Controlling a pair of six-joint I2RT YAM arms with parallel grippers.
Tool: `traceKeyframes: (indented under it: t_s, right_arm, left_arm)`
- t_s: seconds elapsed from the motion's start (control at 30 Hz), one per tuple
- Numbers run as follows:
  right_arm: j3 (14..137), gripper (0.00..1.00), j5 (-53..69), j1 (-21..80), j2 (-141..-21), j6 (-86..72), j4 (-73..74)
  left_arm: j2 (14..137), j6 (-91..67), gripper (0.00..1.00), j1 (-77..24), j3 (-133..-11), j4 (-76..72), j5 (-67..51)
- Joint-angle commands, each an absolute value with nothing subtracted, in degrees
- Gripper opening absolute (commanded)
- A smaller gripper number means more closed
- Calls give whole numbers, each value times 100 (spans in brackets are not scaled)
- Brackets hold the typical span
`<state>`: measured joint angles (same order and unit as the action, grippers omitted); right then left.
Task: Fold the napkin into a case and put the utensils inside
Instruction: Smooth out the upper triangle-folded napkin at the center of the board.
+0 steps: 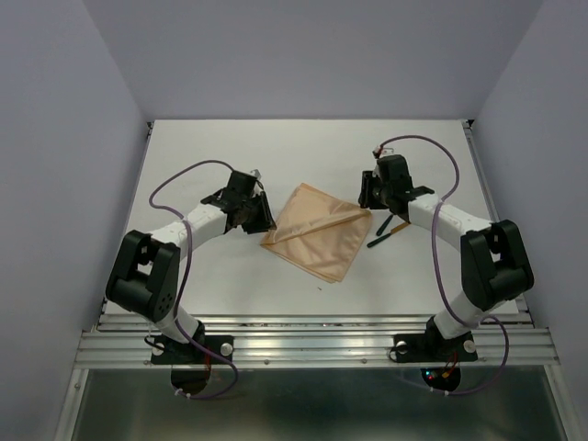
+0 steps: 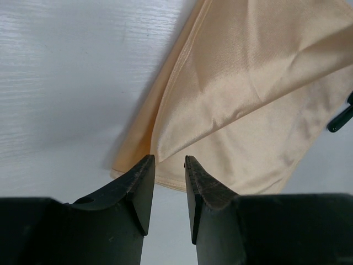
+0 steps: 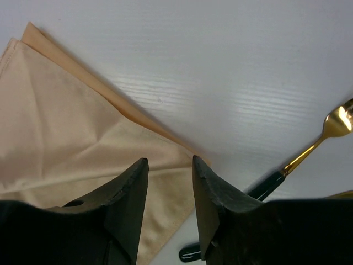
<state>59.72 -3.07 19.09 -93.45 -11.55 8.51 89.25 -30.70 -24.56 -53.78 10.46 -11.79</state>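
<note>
The napkin is lying folded over on itself in the middle of the white counter, turned like a diamond, with one layer showing past the other along an edge. It is sitting between the two arms. The left end effector is hovering at the napkin's left corner, jaws parted with nothing between them and the folded corner just beyond the tips. The right end effector is hanging over the napkin's right corner, likewise spread and gripping nothing. The utensils are lying on the counter just beside the napkin's right edge, a gold-headed fork with a dark handle among them.
</note>
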Motion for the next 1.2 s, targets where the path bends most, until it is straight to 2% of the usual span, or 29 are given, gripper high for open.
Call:
traceKeyframes:
  t_s: [0.0,0.03,0.2,0.37,0.6,0.73,0.8,0.9,0.93,1.0,1.17]
  right_arm:
    - [5643,45,-414,1872,-8913,-2908,617]
    - [5451,49,-404,1872,-8851,-3066,520]
    - [5098,49,-596,1872,-8762,-3595,115]
    - [5264,39,-791,1872,-9131,-3454,62]
    - [5449,34,-1292,1819,-9588,-3226,-185]
    - [5537,26,-1441,1758,-9764,-3129,-193]
    - [5555,26,-1503,1758,-9808,-3007,-211]
    - [5607,32,-1302,1758,-9852,-2892,-237]
    - [5616,38,-1222,1758,-9861,-2874,-255]
    - [5625,40,-1065,1758,-9879,-2857,-264]
    - [5537,34,-941,1758,-9739,-2839,-343]
  left_arm:
    - [8894,-3172,40,-2373,-5432,1072,-1072]
    - [8903,-3182,40,-2373,-5423,1055,-1064]
    - [8947,-3208,40,-2364,-5414,1011,-1055]
    - [9052,-3155,40,-2364,-5423,1011,-1055]
    - [9176,-3138,40,-2364,-5335,941,-1063]
    - [9158,-3120,40,-2347,-5274,932,-1028]
    - [9158,-3120,40,-2338,-5256,932,-1020]
    - [9167,-3103,40,-2329,-5247,932,-1002]
    - [9176,-3094,40,-2329,-5247,932,-1002]
    - [9193,-3094,40,-2303,-5256,940,-1002]
    - [9158,-3067,40,-2259,-5256,958,-984]
